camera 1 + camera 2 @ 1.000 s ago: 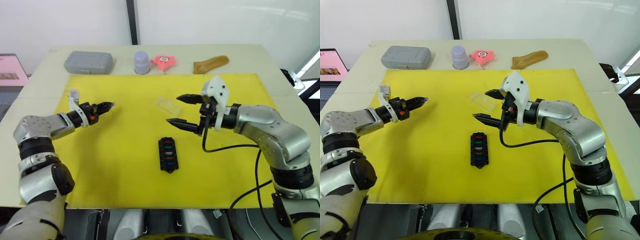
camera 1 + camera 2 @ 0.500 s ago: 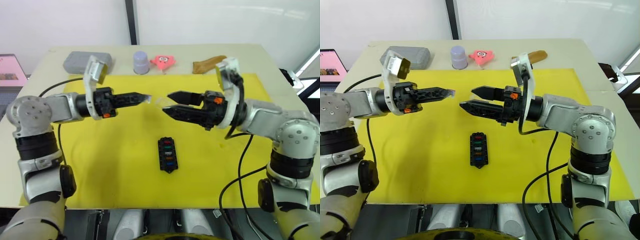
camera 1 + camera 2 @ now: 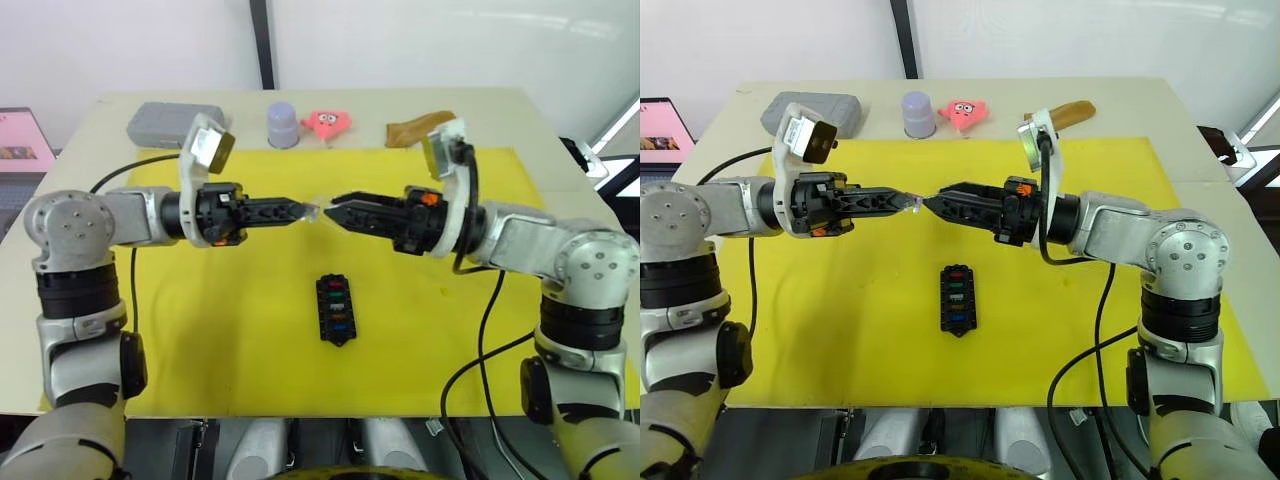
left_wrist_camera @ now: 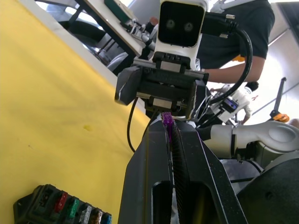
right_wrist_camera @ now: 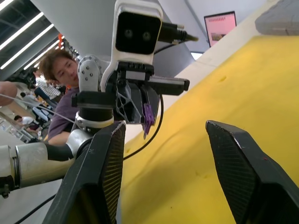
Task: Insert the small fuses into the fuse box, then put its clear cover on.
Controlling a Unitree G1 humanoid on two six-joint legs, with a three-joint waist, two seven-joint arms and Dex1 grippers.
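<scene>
Above the yellow mat, left gripper pinches purple fuse; right gripper spread, facing it. Fuse box below, probably one slot empty; transfer squarely

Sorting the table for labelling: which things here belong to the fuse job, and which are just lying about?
Job: black slotted plastic fuse box; tiny purple blade fuse in the left gripper.
Lying about: grey rounded case; lilac cup; pink star toy; brown object.

Silver-grey jointed arms, black cables, white wrist cameras, black ridged claws
</scene>
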